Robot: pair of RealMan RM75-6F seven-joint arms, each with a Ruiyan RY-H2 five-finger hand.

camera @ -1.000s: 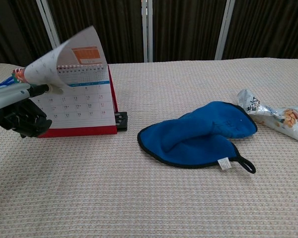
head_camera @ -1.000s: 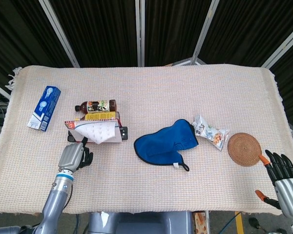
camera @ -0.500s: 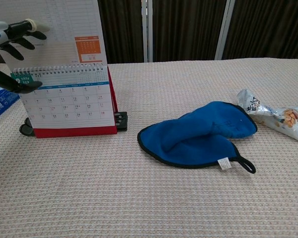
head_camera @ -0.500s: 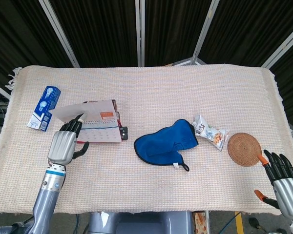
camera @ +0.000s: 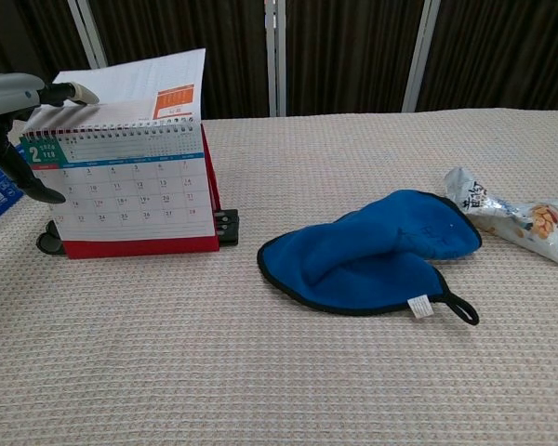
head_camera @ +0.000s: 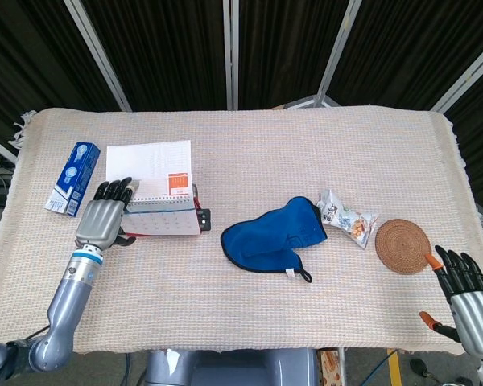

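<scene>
On the table (head_camera: 249, 322) we find the desk calendar (head_camera: 157, 213) standing at the left, with the left hand (head_camera: 105, 219) touching its left end and a flipped page (head_camera: 149, 169) lying back over its far side; further left lies the light bulb box (head_camera: 72, 178); right of the calendar, near the middle, lies the oven mitt (head_camera: 270, 237); just right of it the snack packet (head_camera: 346, 217); then the woven coaster (head_camera: 404, 245); the right hand (head_camera: 465, 293) sits at the near right corner, just near of the coaster.

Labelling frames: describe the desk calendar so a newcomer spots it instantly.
Look at the left part of the cloth-covered table, between the blue box and the blue mitt. The desk calendar stands there, left hand at its edge: red-based, spiral-bound, one page flipped back.
</scene>
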